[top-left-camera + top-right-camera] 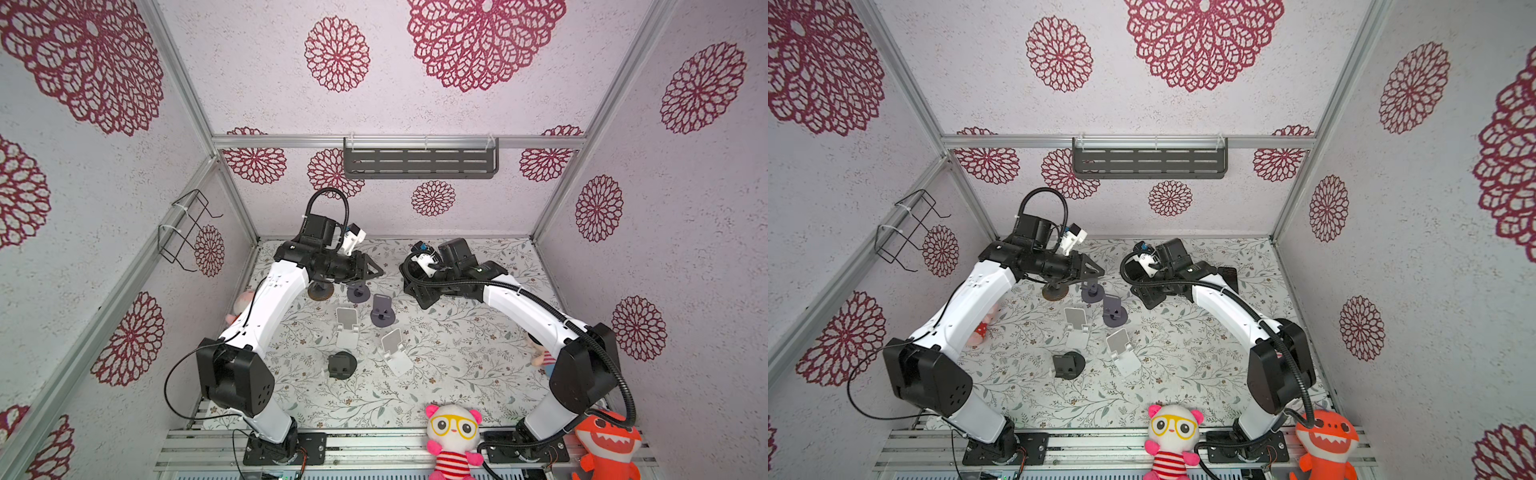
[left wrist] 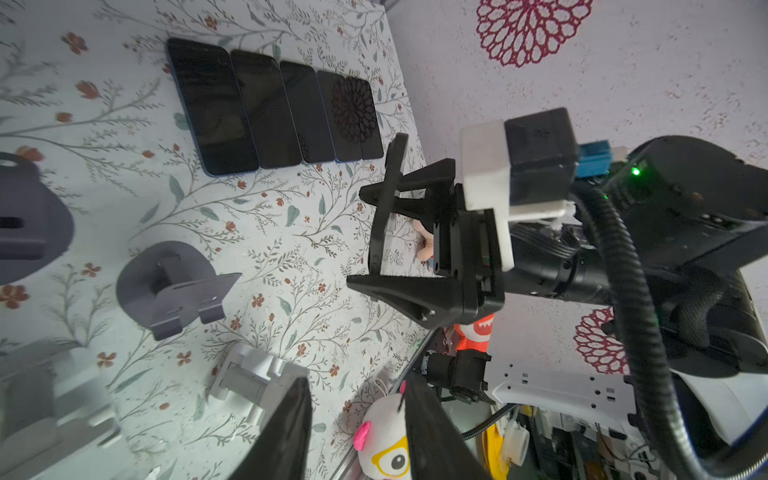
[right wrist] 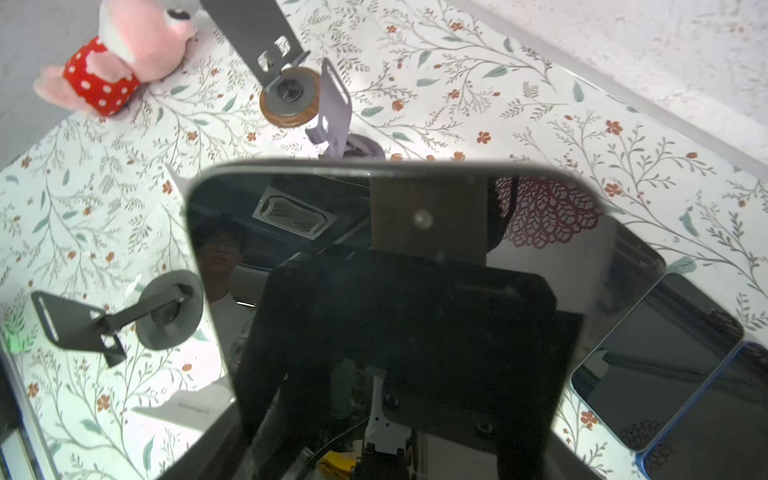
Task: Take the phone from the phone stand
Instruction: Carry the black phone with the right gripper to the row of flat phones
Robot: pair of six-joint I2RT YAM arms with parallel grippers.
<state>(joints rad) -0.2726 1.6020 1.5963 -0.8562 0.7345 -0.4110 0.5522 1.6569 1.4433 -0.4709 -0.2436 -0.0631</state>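
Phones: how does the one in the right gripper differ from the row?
The held phone is clamped in the right gripper, tilted above the table; the row phones lie flat on it. The held phone is alone; the row phones sit side by side. Both have dark screens.

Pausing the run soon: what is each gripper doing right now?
Left gripper: open, empty.
Right gripper: closed on a phone.

1. You're looking at a robot lab test cell.
2. Aluminium frame point(image 1: 399, 142) with wallpaper panels point(image 1: 685, 208) fakes a room.
3. Left arm point(image 1: 270, 307) and right arm point(image 1: 528, 311) are bolted to base rails point(image 1: 374, 446).
4. Staged props sit on the floral tabletop point(image 1: 457, 365): phone stands point(image 1: 347, 328), plush toys point(image 1: 453, 436).
5. Loose cables point(image 1: 166, 388) run off the bases.
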